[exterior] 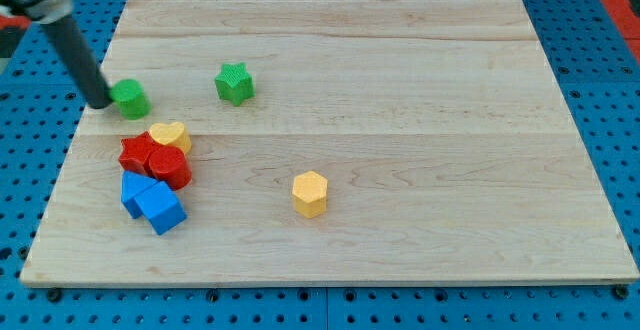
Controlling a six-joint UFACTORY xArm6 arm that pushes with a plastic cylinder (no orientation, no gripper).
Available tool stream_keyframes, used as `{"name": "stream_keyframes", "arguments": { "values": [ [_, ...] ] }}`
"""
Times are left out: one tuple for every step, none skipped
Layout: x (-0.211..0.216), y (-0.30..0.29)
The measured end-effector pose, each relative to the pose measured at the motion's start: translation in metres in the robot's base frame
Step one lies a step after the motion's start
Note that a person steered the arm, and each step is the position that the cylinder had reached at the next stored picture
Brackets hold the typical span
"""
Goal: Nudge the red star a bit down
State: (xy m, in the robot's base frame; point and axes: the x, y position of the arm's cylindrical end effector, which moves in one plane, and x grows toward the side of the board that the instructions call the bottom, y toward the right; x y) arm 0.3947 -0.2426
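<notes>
The red star (137,153) lies at the left of the wooden board (400,120), touching a second red block (170,166) on its right. A yellow heart (170,136) sits just above them. My tip (101,103) is at the view's upper left, touching the left side of a green round block (130,98), above the red star and a little left of it. Two blue blocks (152,202) lie right below the red pair.
A green star (234,82) lies right of the green round block. A yellow hexagon (310,193) lies near the board's middle, lower down. The board's left edge is close to the tip. Blue pegboard surrounds the board.
</notes>
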Motion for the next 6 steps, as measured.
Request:
{"name": "stream_keyframes", "arguments": {
  "values": [
    [0.000,0.067],
    [0.014,0.053],
    [0.055,0.037],
    [0.084,0.037],
    [0.066,0.029],
    [0.086,0.009]
  ]
}}
